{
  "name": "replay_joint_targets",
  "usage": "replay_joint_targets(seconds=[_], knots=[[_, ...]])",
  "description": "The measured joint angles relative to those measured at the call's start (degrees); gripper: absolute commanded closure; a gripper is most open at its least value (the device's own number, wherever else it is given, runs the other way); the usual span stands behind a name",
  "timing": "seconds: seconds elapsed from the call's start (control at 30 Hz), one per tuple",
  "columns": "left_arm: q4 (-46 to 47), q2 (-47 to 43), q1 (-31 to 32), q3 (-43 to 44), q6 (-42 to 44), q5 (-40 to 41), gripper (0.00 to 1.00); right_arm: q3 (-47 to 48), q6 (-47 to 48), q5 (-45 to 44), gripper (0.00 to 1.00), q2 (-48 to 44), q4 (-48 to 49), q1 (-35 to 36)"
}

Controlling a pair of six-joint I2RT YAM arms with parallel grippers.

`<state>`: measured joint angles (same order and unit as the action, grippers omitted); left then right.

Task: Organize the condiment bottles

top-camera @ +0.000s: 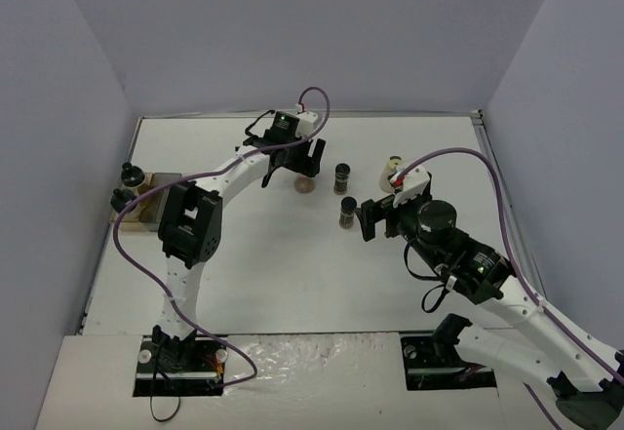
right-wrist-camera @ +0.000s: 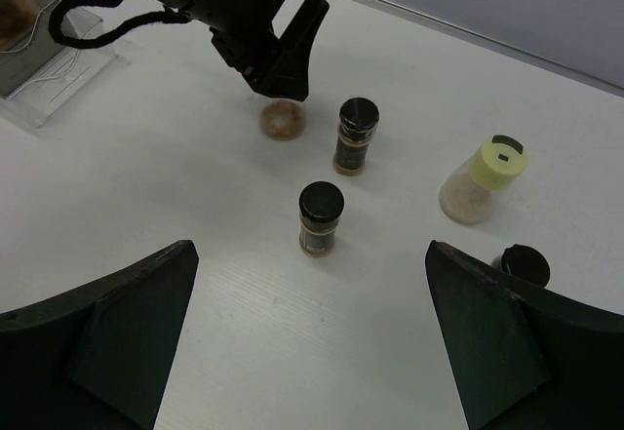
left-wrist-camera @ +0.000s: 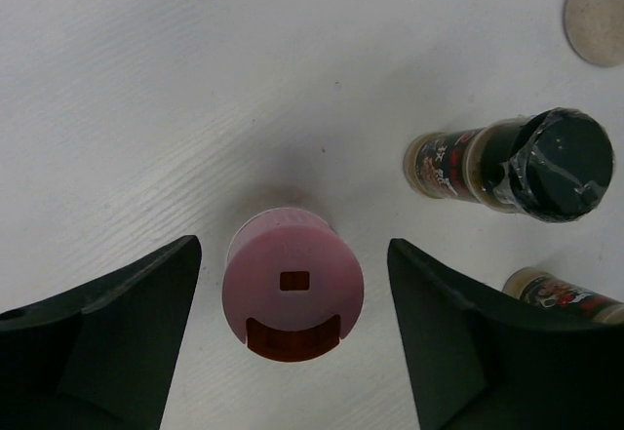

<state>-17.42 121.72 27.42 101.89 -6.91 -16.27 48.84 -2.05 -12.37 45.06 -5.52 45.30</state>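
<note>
Under the left end effector, pink-capped jar upright between spread fingers, untouched

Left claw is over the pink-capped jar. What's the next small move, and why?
Probably close the left claw on the pink-capped jar. The jar stands upright, roughly centred between the open fingers, with a gap on each side, so nothing grips it yet.

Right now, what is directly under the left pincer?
A pink-capped jar stands upright on the table between the fingers of the open left pincer, with a gap on each side. What it contains cannot be seen from above.
</note>
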Motion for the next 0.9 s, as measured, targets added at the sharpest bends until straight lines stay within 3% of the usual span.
replay_joint_targets(seconds=[0.13, 0.27, 0.43, 0.6, 0.9], knots=[[0.21, 0.04, 0.33, 0.00, 0.16, 0.63, 0.67, 0.00, -0.23, -0.30, 0.00, -0.03, -0.02, 0.00], [0.44, -0.23, 0.33, -0.12, 0.29, 1.25, 0.84, 0.00, -0.57, -0.33, 0.00, -0.18, -0.07, 0.00], [-0.57, -3.58, 0.24, -3.55, 0.18, 3.55, 0.91, 0.00, -0.79, -0.34, 0.00, -0.42, -0.10, 0.00], [-3.50, -13.48, -2.47, -10.37, -2.21, 8.19, 0.93, 0.00, -0.96, -0.30, 0.00, -0.40, -0.11, 0.00], [-3.95, -34.64, -23.85, -22.41, -9.71, 16.44, 0.93, 0.00, -0.91, -0.25, 0.00, 0.19, -0.02, 0.00]])
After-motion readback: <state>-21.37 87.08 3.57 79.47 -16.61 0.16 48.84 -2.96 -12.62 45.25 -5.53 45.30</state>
